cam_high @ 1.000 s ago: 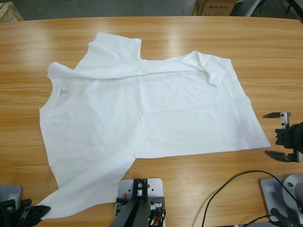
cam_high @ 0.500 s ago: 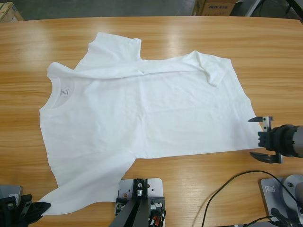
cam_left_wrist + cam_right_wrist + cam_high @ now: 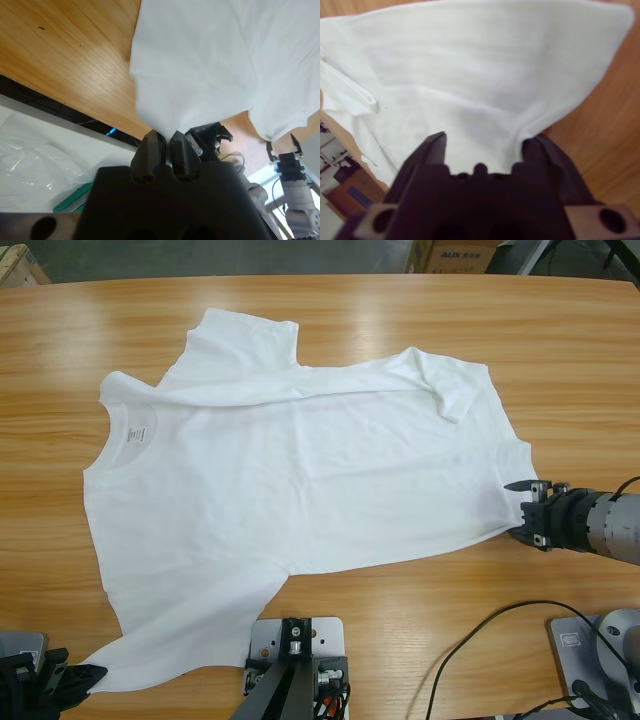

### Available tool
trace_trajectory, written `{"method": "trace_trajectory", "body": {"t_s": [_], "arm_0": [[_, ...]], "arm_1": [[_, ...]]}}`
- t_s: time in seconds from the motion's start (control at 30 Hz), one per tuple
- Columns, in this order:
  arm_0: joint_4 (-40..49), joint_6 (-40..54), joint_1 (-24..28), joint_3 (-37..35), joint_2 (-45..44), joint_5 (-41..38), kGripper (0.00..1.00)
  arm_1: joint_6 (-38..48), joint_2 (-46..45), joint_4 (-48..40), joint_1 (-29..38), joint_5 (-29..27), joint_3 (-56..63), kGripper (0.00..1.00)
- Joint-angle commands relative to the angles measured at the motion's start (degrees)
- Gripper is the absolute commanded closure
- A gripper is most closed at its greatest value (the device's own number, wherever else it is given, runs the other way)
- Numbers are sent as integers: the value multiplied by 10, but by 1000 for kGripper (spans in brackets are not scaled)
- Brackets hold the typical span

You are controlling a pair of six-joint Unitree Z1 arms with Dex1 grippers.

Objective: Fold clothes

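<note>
A white T-shirt (image 3: 300, 500) lies spread on the long wooden table (image 3: 400, 320). The left gripper (image 3: 163, 145) pinches its sleeve tip at the near edge. The right gripper (image 3: 527, 512), jaws apart, straddles the hem corner. Beyond, probably cardboard boxes (image 3: 455, 254).

Wood tabletop (image 3: 420, 620), long, w/ glossy glare patches. Black cable (image 3: 480, 635) loops across its near right part. Cardboard boxes beyond far edge: one at top right (image 3: 455, 254) w/ blue print, another at top left corner (image 3: 18, 262). Grey floor (image 3: 250, 255) behind the tabletop.
</note>
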Motion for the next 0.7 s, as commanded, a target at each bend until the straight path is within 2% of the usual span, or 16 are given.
{"method": "trace_trajectory", "body": {"t_s": [0.03, 0.2, 0.3, 0.47, 0.7], "arm_0": [[-2, 7, 5, 19, 8, 12, 1000], [-2, 19, 12, 19, 10, 23, 1000], [-3, 22, 14, 16, 9, 23, 1000], [-5, 44, 14, 15, 12, 20, 1000], [14, 59, 14, -24, 2, 13, 1000]], "arm_1": [[-95, -4, -8, 5, -14, 6, 1000], [-140, -7, -5, 8, 13, 3, 1000], [-149, -30, 12, 31, 22, 3, 1000], [-147, -101, 96, 67, 25, 2, 1000], [-142, -195, 288, 89, 34, -79, 1000]]}}
